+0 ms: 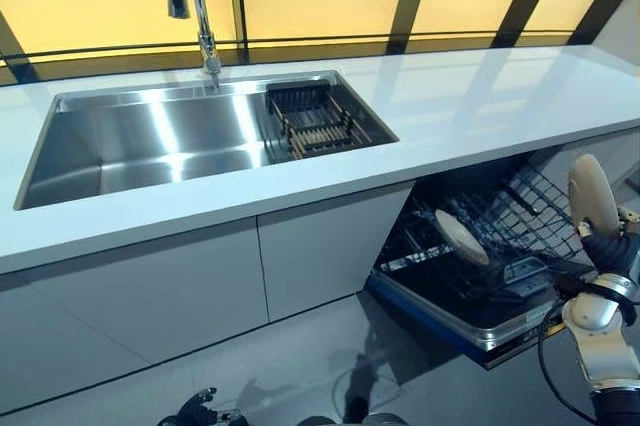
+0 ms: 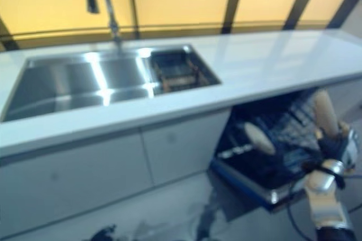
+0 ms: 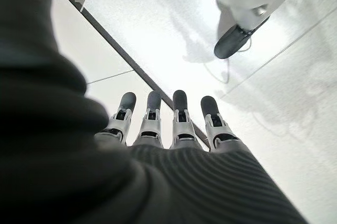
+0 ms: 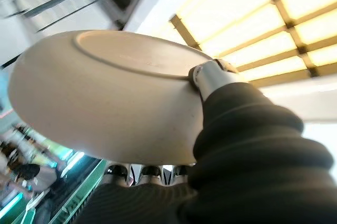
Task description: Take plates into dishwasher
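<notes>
Right hand (image 1: 606, 258) fingers clamped on plate (image 1: 592, 196), seemingly upright on edge, above dishwasher rack (image 1: 500, 236)

Right arm enters from about 5 o'clock of the head views, forearm rising steeply, wrist bent under its dark ribbed cover. Right hand (image 1: 606, 246) sits at roughly 3 o'clock, raised — thumb (image 4: 210, 77) pressed across one face of a plate (image 4: 105, 92), fingertips (image 4: 150, 171) showing past the opposite rim, so the grip pinches it from both sides. Plate held nearly on edge.

Left hand (image 3: 168, 129) shows in its own wrist view and at the bottom edge of the head views — fingers straight, side by side, dark tips pointing down toward the floor, holding nothing. Thumb's dark ribbed cover fills the left side of the wrist view.
</notes>
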